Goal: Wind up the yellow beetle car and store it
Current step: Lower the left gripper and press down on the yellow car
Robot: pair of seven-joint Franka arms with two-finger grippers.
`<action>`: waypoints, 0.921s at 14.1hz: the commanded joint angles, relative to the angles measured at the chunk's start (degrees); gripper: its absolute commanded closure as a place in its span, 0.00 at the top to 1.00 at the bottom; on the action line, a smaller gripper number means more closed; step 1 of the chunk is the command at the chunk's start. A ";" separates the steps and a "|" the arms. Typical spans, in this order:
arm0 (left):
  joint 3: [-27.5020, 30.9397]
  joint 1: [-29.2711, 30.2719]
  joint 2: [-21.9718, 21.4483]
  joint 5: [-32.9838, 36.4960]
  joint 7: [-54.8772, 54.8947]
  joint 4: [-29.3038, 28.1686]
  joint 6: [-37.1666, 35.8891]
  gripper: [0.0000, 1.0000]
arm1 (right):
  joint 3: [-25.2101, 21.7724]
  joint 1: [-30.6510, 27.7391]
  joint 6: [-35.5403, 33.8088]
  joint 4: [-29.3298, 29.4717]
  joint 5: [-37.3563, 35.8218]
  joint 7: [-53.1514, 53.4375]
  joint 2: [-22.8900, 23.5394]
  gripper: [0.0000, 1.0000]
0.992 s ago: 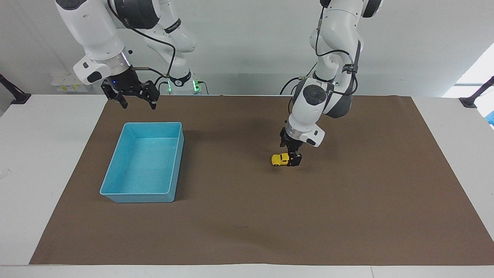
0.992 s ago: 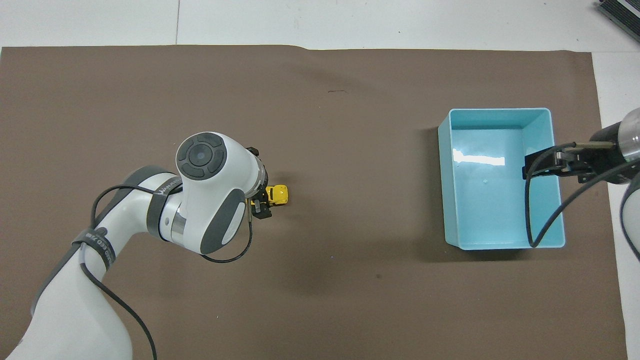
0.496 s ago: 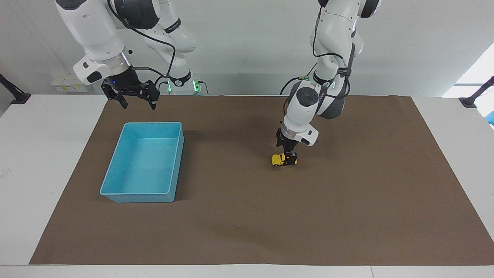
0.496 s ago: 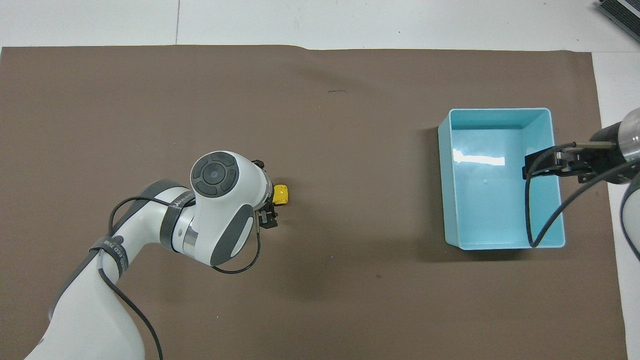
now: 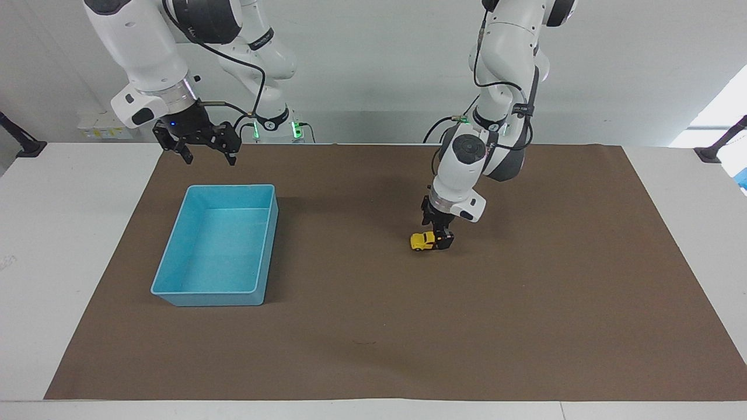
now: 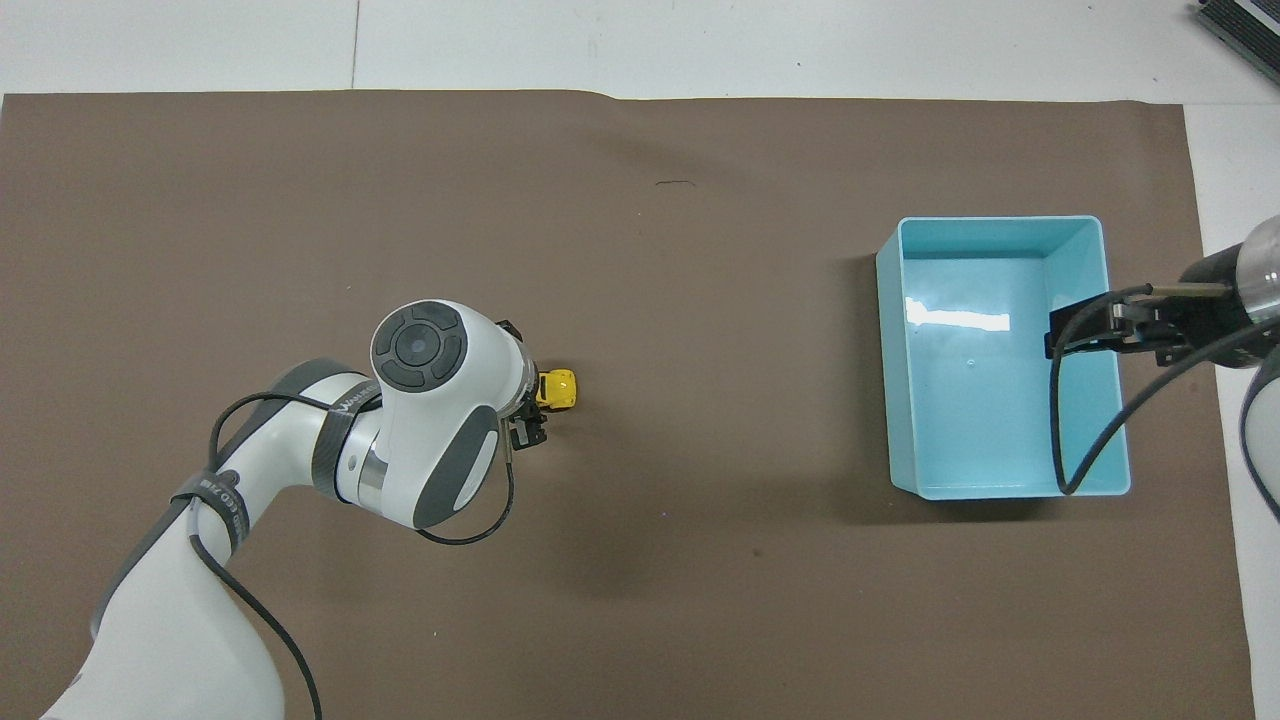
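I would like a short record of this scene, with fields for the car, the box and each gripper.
car: yellow beetle car, on the brown mat, mid-table
box: blue bin, empty, toward the right arm's end
left gripper: down at the car's rear end, fingers around it
right gripper: open, waiting in the air by the bin's robot-side edge
stored: not yet

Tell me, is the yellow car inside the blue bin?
No, the yellow beetle car sits on the brown mat, apart from the blue bin.
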 commanded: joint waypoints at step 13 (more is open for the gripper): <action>0.26 2.04 0.78 -0.53 6.44 -2.38 2.07 0.00 | 0.32 -0.93 0.89 -0.95 1.27 -1.04 -0.92 1.00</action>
